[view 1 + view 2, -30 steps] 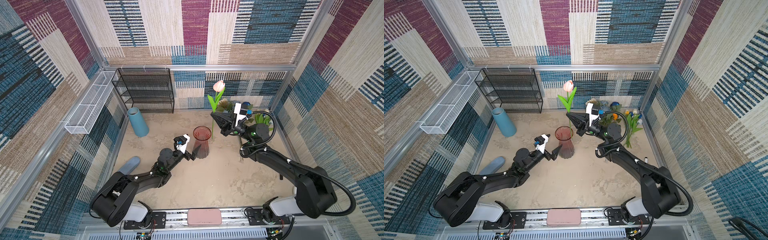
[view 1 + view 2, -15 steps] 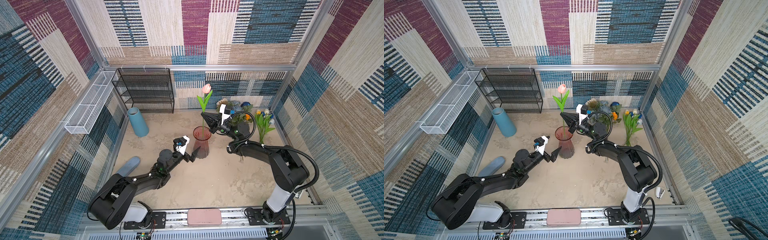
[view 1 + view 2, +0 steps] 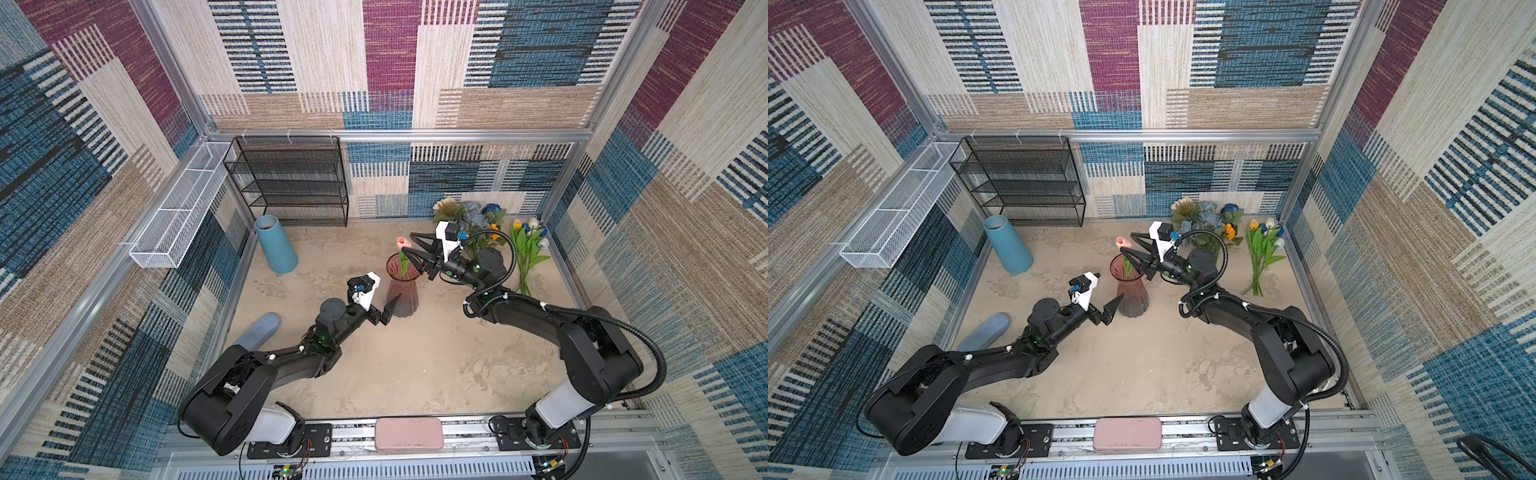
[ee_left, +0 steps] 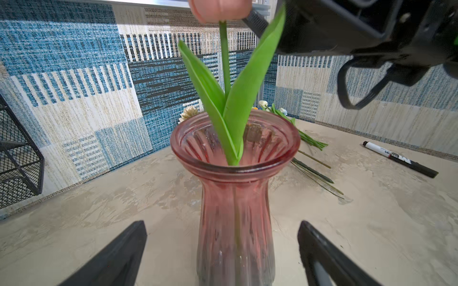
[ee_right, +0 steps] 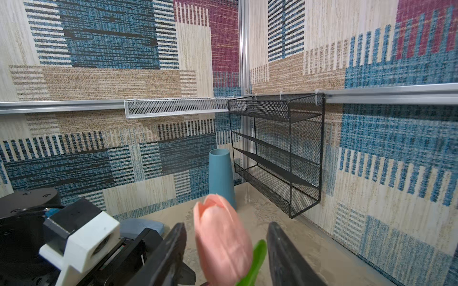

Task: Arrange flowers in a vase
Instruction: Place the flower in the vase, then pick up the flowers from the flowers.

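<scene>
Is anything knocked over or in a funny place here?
Two things. A black marker lies on the table near the loose flower stems, and it isn't a flower thing. A grey-blue object lies flat near the left arm, maybe a closed case.

The black jointed left arm (image 3: 291, 365) lay low and stretched forward, its black two-fingered left gripper (image 3: 1109, 308) level, jaws spread wide. The black jointed right arm (image 3: 528, 311) bent at the elbow and reached inward. Its black two-fingered right gripper (image 3: 409, 244) was raised, jaws parted.
</scene>
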`<state>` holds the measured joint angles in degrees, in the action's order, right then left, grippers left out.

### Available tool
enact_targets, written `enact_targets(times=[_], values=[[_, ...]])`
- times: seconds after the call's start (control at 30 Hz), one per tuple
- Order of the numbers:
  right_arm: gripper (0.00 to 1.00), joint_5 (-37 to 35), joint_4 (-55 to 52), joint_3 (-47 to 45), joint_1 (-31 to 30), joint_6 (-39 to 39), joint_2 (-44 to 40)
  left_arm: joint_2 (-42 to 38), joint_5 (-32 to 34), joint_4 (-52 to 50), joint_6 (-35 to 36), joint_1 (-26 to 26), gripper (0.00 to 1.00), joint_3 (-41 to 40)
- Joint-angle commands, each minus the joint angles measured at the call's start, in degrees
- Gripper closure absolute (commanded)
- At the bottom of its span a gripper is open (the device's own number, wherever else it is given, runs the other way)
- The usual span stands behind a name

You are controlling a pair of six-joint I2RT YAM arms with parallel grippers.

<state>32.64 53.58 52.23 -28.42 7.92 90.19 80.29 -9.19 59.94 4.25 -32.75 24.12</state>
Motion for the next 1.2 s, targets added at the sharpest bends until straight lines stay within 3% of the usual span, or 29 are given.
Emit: enact_targets(times=[0.0,0.07,0.27,0.4,0.53,0.67,0.77,0.97,1.17], values=[[0.4,-4.3,-10.6,1.7,-0.1,-3.0,-3.9,-1.0,0.1,0.2,1.0,0.1,0.02,0.4],[0.37,-6.3,-16.6,2.6,-0.1,-4.5,-7.4,-2.4,-0.1,-1.1,1.4,0.1,0.02,0.3],[0.12,-16.6,-29.3,4.2,0.1,-7.8,-18.4,-9.3,-2.6,-7.6,1.8,0.0,0.01,-0.2],[0.11,-27.4,-40.4,10.0,3.3,-8.2,-18.0,-15.2,-5.9,-14.9,1.7,-0.3,0.01,-0.1],[0.14,-25.4,-48.3,13.7,16.5,1.6,-12.0,-17.9,-7.7,-18.8,2.9,-2.4,0.01,-0.6],[0.26,-26.7,-55.4,15.7,27.9,9.1,-2.9,-17.5,-6.0,-18.4,3.7,-4.2,0.01,-1.9],[0.36,-18.8,-56.3,15.0,35.6,14.1,2.5,-17.2,-5.7,-16.6,3.3,-4.2,0.01,-2.9],[0.46,-18.5,-60.1,15.9,41.1,15.3,9.4,-16.2,-5.5,-16.7,4.4,-4.3,0.01,-3.2],[0.48,-19.3,-60.8,16.1,45.3,15.4,14.1,-15.4,-5.2,-15.6,4.3,-4.4,0.01,-4.1]])
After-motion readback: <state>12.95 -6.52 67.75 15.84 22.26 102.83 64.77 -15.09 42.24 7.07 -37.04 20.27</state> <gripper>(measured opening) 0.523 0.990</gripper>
